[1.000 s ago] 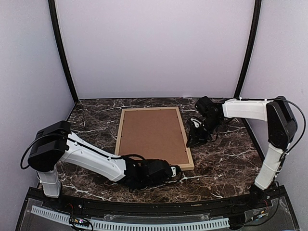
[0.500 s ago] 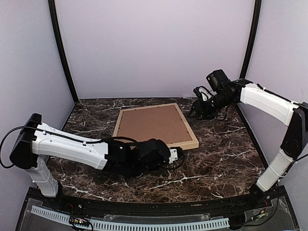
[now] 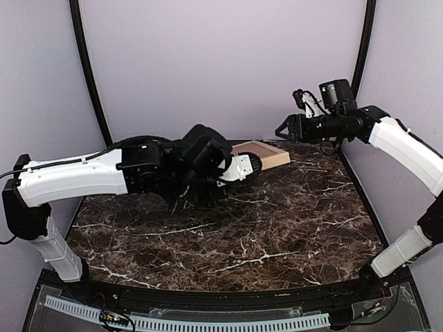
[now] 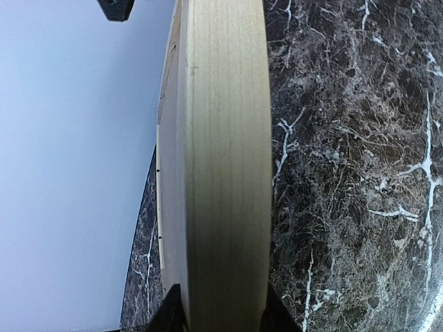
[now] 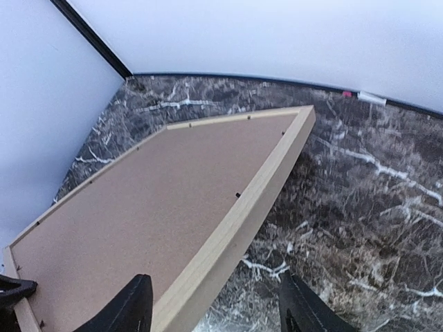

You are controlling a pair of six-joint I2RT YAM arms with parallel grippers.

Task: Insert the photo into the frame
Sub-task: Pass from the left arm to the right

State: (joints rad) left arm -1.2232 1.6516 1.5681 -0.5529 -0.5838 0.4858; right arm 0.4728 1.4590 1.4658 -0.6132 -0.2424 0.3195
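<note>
The frame (image 3: 268, 153) of light wood is lifted off the marble table, mostly hidden behind my left arm in the top view. My left gripper (image 3: 256, 162) is shut on one of its rails. In the left wrist view the rail's wooden edge (image 4: 225, 173) fills the gap between the two fingertips (image 4: 171, 315). My right gripper (image 3: 284, 130) hovers open just beyond the frame's raised end. In the right wrist view its gripper (image 5: 218, 312) straddles a rail (image 5: 242, 207) from above without touching it, and the brown backing board (image 5: 138, 207) faces up. The photo is out of view.
The dark marble table (image 3: 277, 228) is walled by pale panels at the back and sides, with black corner posts (image 3: 88, 69). My left arm's bulky wrist (image 3: 201, 162) hangs over the back middle of the table.
My left arm has swung up and back, lifting the frame off the table by its rail. The right gripper has risen, drawn back to the right and opened.
</note>
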